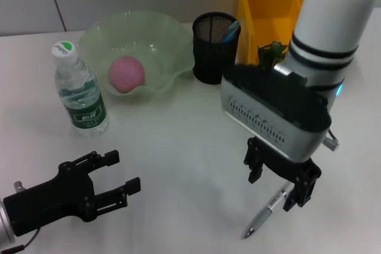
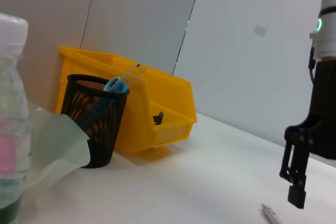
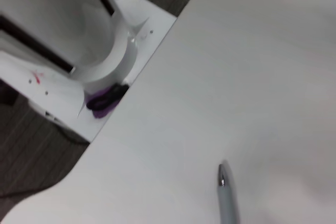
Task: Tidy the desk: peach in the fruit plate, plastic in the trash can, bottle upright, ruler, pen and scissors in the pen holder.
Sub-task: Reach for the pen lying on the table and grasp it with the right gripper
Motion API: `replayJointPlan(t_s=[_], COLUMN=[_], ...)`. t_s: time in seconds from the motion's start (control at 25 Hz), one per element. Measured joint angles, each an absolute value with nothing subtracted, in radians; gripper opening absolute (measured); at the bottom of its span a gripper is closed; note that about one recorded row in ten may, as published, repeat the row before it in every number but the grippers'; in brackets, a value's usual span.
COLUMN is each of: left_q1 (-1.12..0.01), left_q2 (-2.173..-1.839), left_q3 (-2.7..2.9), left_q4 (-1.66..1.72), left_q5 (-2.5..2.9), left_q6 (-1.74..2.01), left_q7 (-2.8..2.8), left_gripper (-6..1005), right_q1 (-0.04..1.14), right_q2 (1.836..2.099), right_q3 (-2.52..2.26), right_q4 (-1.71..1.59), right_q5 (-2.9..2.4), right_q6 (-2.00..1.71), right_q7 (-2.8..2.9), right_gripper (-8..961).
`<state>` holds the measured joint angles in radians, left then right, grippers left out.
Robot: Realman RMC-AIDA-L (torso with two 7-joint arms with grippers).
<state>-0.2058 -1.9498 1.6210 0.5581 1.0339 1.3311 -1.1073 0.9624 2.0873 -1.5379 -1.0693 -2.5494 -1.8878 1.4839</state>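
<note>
Right pincer (image 1: pixel 281 184): lower right of the head view, fingers spread wide, poised directly over the pen (image 1: pixel 266 211), holding nothing. Pen: flat on the tabletop (image 1: pixel 178 147), silver, running diagonally toward the bottom edge of the frame; the fingertips do not touch it.

Left pincer (image 1: pixel 113 178): lower left of the head view, fingers wide apart, empty, low over the tabletop.

Bottle (image 1: pixel 80 90): upright, left of centre, above the left pincer.

Fruit plate (image 1: pixel 172 46): pale green, upper centre, just beside the bottle. Peach (image 1: pixel 126 74): pink, inside the plate.

Pen holder (image 1: pixel 215 47): black mesh, to the plate's right, with a blue-handled item and a clear ruler (image 2: pixel 134 72) standing inside.

Trash can (image 1: pixel 268 10): yellow bin, upper right, behind the holder.
</note>
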Motion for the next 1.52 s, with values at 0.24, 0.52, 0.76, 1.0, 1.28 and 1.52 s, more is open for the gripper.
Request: replayJointPlan(t_s=[0.24, 0.52, 0.76, 1.0, 1.28, 1.52], left_q1=[-0.203, -0.202, -0.202, -0.203, -0.202, -0.202], left_q2=[-1.946, -1.939, -1.939, -1.940, -1.939, -1.939], left_q3=[1.625, 1.626, 1.625, 1.624, 1.619, 1.617], left_q4=[0.558, 0.558, 0.558, 0.558, 0.558, 0.559], left_q5=[1.034, 1.034, 1.034, 1.034, 1.034, 1.034], left_q6=[1.330, 1.335, 1.336, 1.336, 1.337, 1.338], left_q7=[-1.110, -1.114, -1.114, -1.115, -1.115, -1.115], left_gripper=[801, 801, 801, 801, 801, 801], right_q1=[0.955, 0.953, 0.939, 0.923, 0.909, 0.904], right_q2=[2.089, 2.089, 2.089, 2.090, 2.091, 2.091], right_q3=[-1.610, -1.676, -1.690, -1.716, -1.737, -1.739], right_q4=[-1.066, -1.064, -1.061, -1.044, -1.042, -1.039], right_q5=[-2.518, -2.492, -2.488, -2.490, -2.496, -2.507], right_q6=[-1.865, -1.845, -1.815, -1.773, -1.749, -1.724], right_q7=[1.481, 1.477, 1.482, 1.483, 1.490, 1.491], right_gripper=[685, 685, 684, 684, 685, 680])
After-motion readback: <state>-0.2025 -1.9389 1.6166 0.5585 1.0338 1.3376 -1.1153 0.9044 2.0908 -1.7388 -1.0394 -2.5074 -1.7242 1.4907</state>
